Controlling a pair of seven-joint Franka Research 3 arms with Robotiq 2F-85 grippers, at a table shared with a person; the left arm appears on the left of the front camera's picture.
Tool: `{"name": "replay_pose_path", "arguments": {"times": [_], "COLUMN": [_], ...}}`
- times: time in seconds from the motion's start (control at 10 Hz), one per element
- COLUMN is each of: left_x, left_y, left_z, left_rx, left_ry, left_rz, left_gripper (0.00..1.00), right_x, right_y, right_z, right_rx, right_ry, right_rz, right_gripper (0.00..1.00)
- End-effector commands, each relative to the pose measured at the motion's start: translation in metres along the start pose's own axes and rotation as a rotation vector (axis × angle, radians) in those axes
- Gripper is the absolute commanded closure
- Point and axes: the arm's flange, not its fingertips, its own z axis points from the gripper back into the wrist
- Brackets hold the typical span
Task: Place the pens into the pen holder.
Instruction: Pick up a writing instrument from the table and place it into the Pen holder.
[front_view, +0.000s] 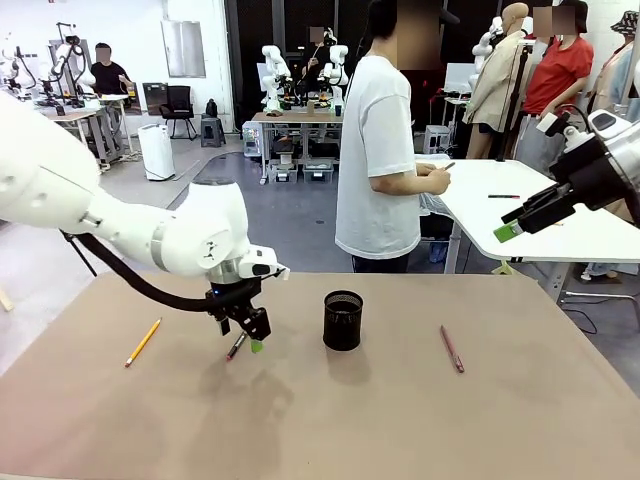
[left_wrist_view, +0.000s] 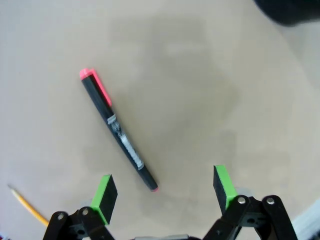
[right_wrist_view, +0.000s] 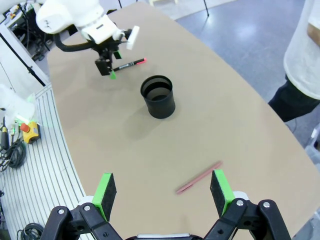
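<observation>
Beige bench (front_view: 400, 420): left tool (left_wrist_view: 164, 190), spread wide, hovers over dark pen (left_wrist_view: 117, 130), seemingly for pickup. Pen holder (front_view: 343, 322) stands near.

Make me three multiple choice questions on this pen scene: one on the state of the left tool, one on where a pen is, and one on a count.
1. The left tool is:
A. shut on nothing
B. open over the dark pen
C. shut on that pen

2. The reddish-brown pen lies:
A. in the pen holder
B. on the table, picture-right of the pen holder in the front view
C. between the left tool's fingers

3. How many pens lie on the table?
A. one
B. two
C. three

Answers:
1 B: its jaws stand wide apart, with the dark pen lying below them.
2 B: it lies flat on the table, apart from the pen holder.
3 C: the pencil, dark pen and reddish-brown pen all lie outside the pen holder.
</observation>
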Motion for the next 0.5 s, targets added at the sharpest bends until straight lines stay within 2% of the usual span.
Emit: {"name": "replay_pose_path", "arguments": {"times": [0.0, 0.4], "left_x": [0.022, 0.035], "left_y": [0.000, 0.016], "left_z": [-0.004, -0.023], "left_rx": [0.031, 0.016], "left_ry": [-0.009, -0.036], "left_rz": [0.032, 0.093], "left_gripper": [0.00, 0.00], "right_x": [0.001, 0.001], "right_y": [0.000, 0.000], "right_z": [0.000, 0.000], "right_rx": [0.002, 0.002], "right_ry": [-0.012, -0.012], "right_rz": [-0.001, -0.001], "right_gripper": [0.00, 0.00]}}
